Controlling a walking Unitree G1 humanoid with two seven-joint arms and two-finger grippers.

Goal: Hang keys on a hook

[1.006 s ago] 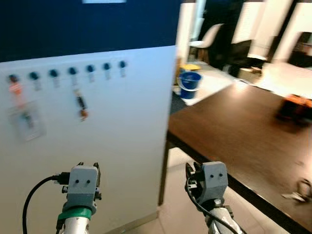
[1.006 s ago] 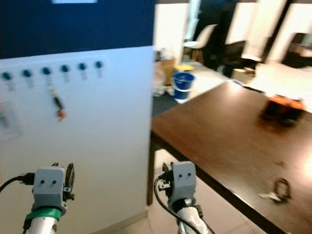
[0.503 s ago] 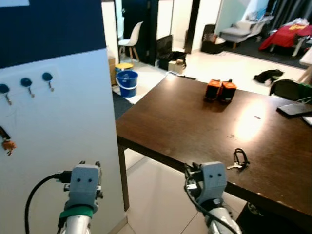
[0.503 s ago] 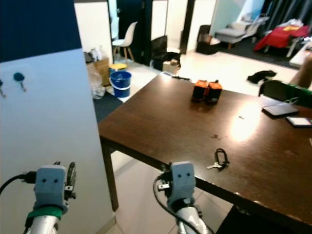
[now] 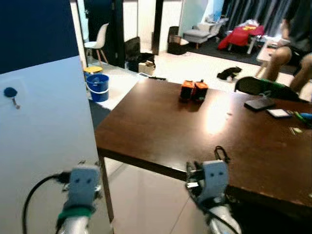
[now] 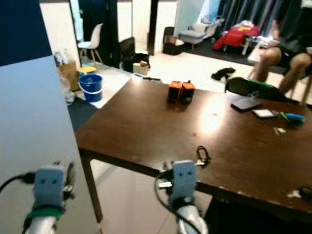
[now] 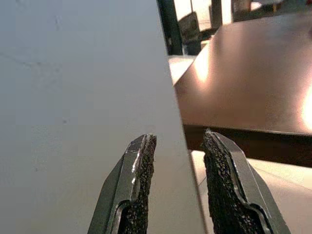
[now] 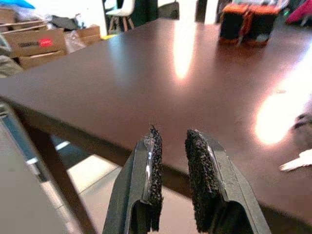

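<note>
A bunch of keys [image 5: 222,152] on a dark loop lies near the front edge of the brown table [image 5: 161,126], just beyond my right wrist. In the right wrist view the keys [image 8: 301,158] sit at the frame's edge. My right gripper [image 8: 174,132] is held low in front of the table edge, slightly open and empty. On the white board [image 5: 44,146] to my left is a blue hook [image 5: 9,92]. My left gripper [image 7: 178,137] is open and empty, close to that board's edge.
Two orange-and-black objects [image 5: 192,90] stand mid-table, and flat dark devices [image 5: 261,103] lie at its far right. A person [image 5: 292,44] sits beyond, by a green-backed chair [image 5: 263,87]. On the floor behind are a blue bucket [image 5: 98,87] and a white chair [image 5: 100,39].
The camera has swung to the right: the board and its row of hooks slid off to the left, and the table with the keys came to the middle. Both grippers have swung with the camera.
</note>
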